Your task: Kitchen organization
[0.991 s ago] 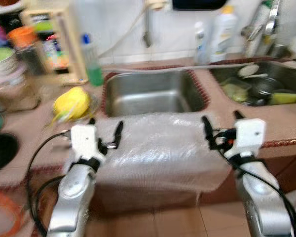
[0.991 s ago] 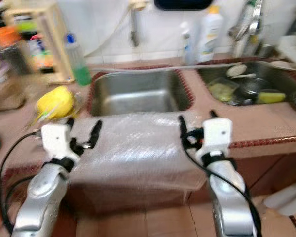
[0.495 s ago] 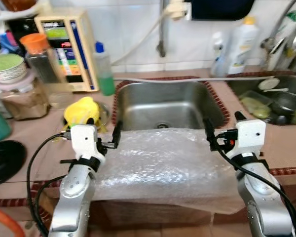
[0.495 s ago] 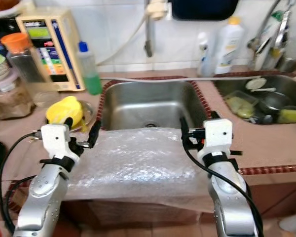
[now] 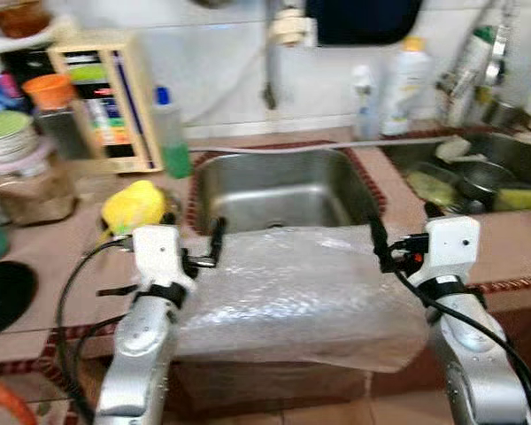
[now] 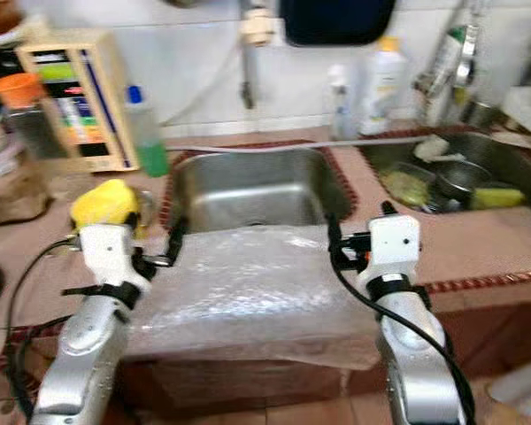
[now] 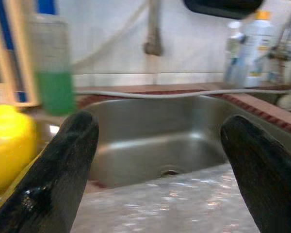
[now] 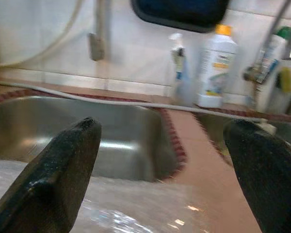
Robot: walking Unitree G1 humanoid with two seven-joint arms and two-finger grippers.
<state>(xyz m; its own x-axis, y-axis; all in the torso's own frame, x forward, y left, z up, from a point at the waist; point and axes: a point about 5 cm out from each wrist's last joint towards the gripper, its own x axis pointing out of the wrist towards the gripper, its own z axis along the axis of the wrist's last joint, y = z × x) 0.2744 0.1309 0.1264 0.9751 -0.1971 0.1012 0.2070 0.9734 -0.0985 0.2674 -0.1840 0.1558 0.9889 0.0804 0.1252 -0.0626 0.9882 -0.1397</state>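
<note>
- Left gripper (image 5: 194, 243): fingers spread wide, holding nothing, raised over the left edge of the bubble wrap (image 5: 296, 288).
- Right gripper (image 5: 400, 237): fingers also spread, empty, over the wrap's right edge.
- Bubble wrap lies flat on the counter (image 5: 53, 257) between the two grippers, back edge at the near rim of the empty sink (image 5: 279, 186), front edge drooping over the counter front.
- Yellow thing (image 5: 133, 205) sits just left of the sink, behind the left gripper; can't tell what it is.
- Green-liquid bottle (image 5: 170, 133) stands behind it, beside a wooden box (image 5: 102, 97) against the wall.
- Jars (image 5: 18, 150) stacked far left.
- White bottle (image 5: 405, 75) and small spray bottle (image 5: 365, 88) stand at the wall behind the strip between the sinks.
- Second sink (image 5: 478, 173) on the right holds dishes.
- Head views are somewhat blurred.
</note>
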